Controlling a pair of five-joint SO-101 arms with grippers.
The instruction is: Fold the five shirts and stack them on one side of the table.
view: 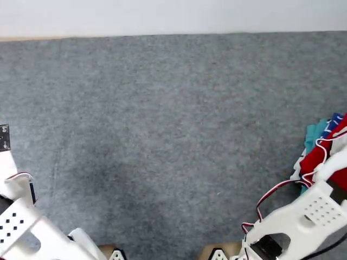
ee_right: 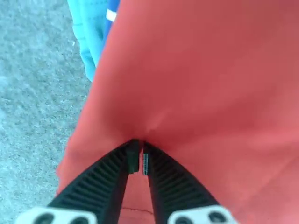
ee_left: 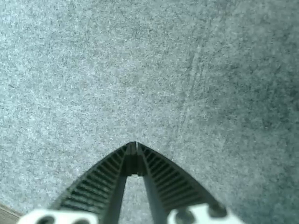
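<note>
At the right edge of the grey tabletop, a heap of shirts lies bunched and unfolded, a red shirt uppermost with a teal shirt and a blue shirt showing from beneath. Your right arm is over the heap, its jaws pressed together with the tips on the red cloth, but they are not pinching any of it. Your left arm sits at the opposite near corner, its jaws pressed together on nothing above the bare felt. Expect the red shirt to handle as light, limp cloth: it will drape and trail rather than hold a shape, and a pinch may drag its neighbours along. You would likely do best taking it at a shoulder seam or hem corner, one arm to each, so it can be spread flat. Which edge lies where cannot be told from the heap.
</note>
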